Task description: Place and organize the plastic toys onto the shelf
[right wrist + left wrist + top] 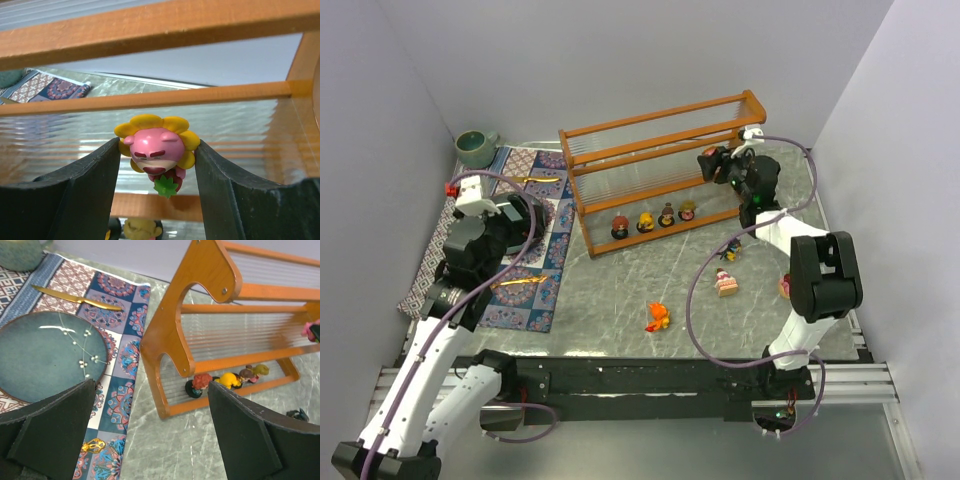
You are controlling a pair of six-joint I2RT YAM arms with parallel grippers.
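The right end effector (pixel 156 146) is squeezing a petal toy (pixel 159 159), pink with yellow petals, between its 2 fingers. The toy's face looks at the wrist camera. It hangs at the right end of the shelf (pixel 150 30), under the top rail. I think it is just over the clear slats of the middle level. So the next move is likely a little way down, then let go.

The shelf runs long from left to right, and the right arm is the nearer one. The bottom level holds 4 toys in a row (pixel 645 223).

On the worktop (pixel 620 290), near the right arm, lie a dark toy (pixel 730 250), a small pink toy (pixel 725 283) and an orange toy (pixel 658 318).

The left end effector (pixel 151 390) is wide open and holds nothing. It hangs over the patterned mat (pixel 125 355), beside the blue plate (pixel 45 355).
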